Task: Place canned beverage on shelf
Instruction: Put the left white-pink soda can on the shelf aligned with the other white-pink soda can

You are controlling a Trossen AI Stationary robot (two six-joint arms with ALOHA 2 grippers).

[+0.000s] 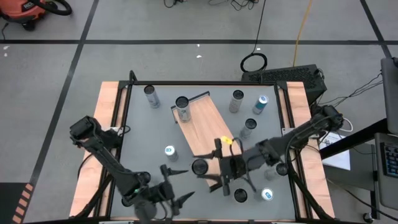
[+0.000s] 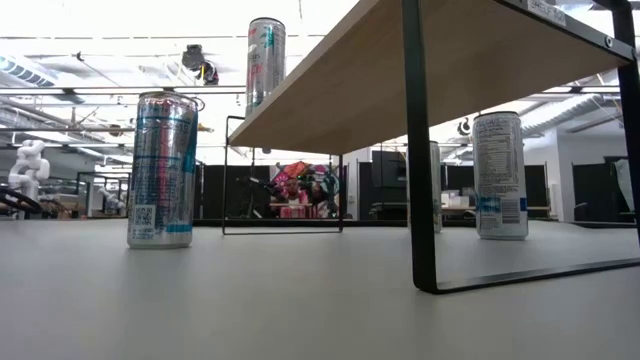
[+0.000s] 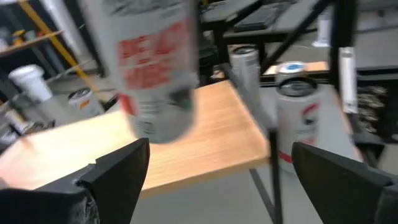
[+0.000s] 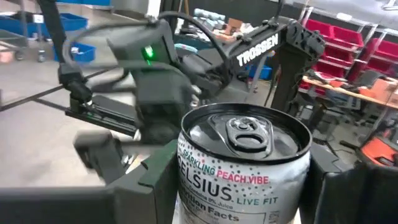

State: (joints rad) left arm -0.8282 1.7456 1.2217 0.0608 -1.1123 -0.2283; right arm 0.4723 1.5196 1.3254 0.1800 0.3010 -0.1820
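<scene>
The shelf (image 1: 208, 121) is a light-brown board on a black frame, lying slantwise in the middle of the table. One silver can (image 1: 182, 107) stands on its far end and also shows in the low view (image 2: 265, 60). My right gripper (image 1: 205, 169) is shut on a Celsius can (image 4: 242, 162) at the shelf's near end. That can also shows in the high view (image 1: 199, 166) and, blurred, in the left wrist view (image 3: 155, 68). My left gripper (image 1: 179, 185) is open and empty near the table's front edge, pointing at the shelf's near end. My right gripper pinches the Celsius can by its side wall, just below the top rim (image 4: 186, 155), between its two fingers (image 4: 158, 180). The fingers come roughly level from the table's right side. The can stands upright, its top up, lifted over the board's near end.
Loose cans stand on the grey table: one left of the shelf (image 1: 170, 152), one at the far left (image 1: 151, 96), three to the right (image 1: 248, 127), and more near the front right (image 1: 240, 196). The shelf's black legs (image 2: 420, 150) stand on the table.
</scene>
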